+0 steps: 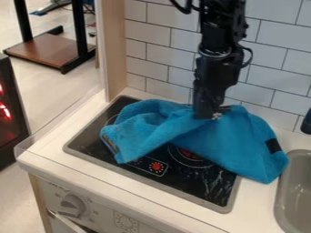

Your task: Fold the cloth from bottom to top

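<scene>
Jaws: opening cannot be told; black gripper (211, 113), pointing down, at the far middle part of the blue cloth (222, 141). Cloth: one, rumpled, across the black cooktop (92, 140), right end near the grey sink (298, 191).

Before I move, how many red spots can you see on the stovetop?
2: one red spot in the framed panel at the front of the stovetop, another inside the burner ring, close to the cloth. The cloth may hide more.
</scene>
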